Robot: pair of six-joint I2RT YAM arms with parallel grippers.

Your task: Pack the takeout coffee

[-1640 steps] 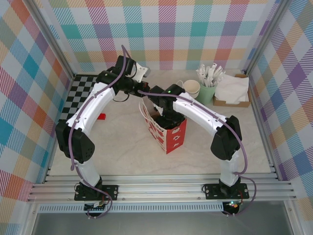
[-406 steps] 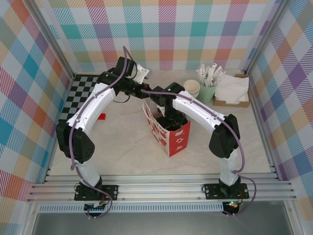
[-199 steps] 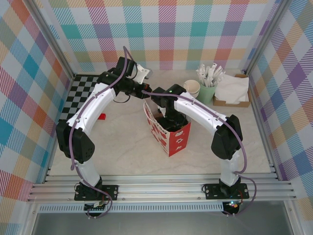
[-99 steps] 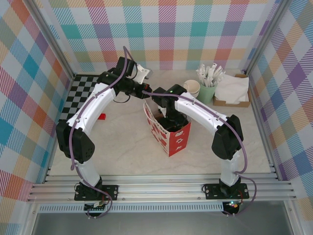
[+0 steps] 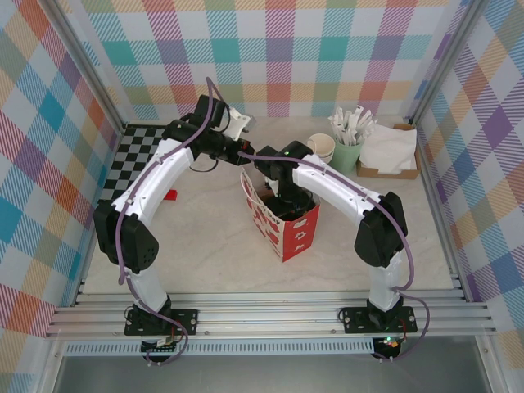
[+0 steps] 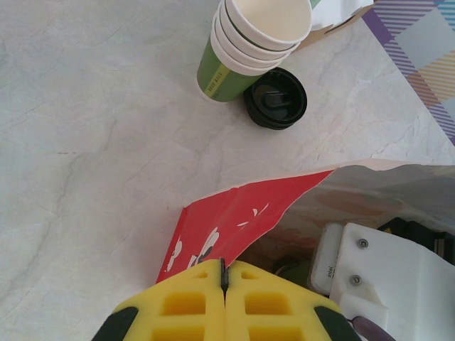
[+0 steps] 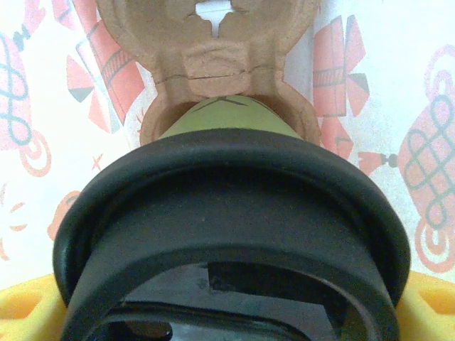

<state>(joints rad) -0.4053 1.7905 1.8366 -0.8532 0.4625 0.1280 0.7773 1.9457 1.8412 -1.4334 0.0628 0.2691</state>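
- At the far rim of the bag, left hand is pressed together, pinching the bag's red paper edge between its yellow fingers.
- Bag mouth is open beside that pinch; silver lining shows on the inside.
- Right hand is down inside the bag mouth, spread wide around the takeout coffee, with a yellow pad at each side of the black lid.
- Takeout coffee sits upright in that grip, inside the bag; its green wall is directly over a brown pulp carrier at the bag's bottom. Can't tell if the cup touches the carrier.
- Left arm arches up from its base and bends right toward the bag.
- Right arm arches up and left, wrist tipped down into the bag.
- Beyond the bag on the desk: stack of lidless green cups, with a loose black lid just beside it.
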